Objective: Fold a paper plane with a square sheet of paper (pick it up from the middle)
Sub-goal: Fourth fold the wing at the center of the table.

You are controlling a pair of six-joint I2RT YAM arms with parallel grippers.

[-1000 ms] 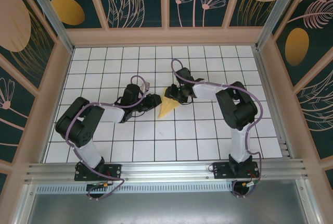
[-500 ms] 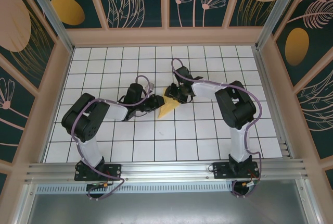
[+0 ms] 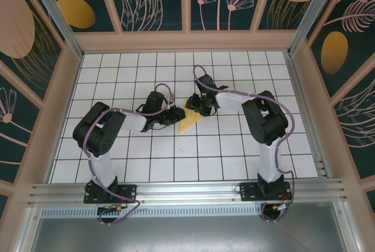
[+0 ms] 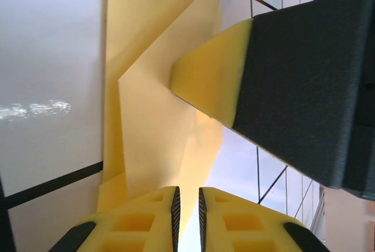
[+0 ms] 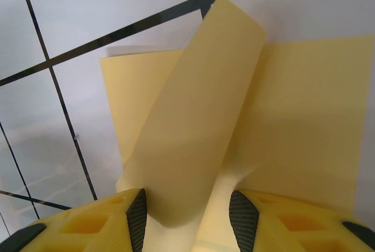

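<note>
Left hand (image 3: pixel 176 115) has reached the paper plane (image 3: pixel 187 124), right hand (image 3: pixel 197 106) just opposite.

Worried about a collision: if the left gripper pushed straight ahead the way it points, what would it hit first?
The folded yellow paper, lying right ahead of the left gripper; the right gripper's finger sits just beyond, though depth is unclear.

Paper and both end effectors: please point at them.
paper (image 3: pixel 186 125): top view, bare lower half.
left end effector (image 3: pixel 176 116): top view, between fingertips.
right end effector (image 3: pixel 196 108): top view, between fingertips.
</note>
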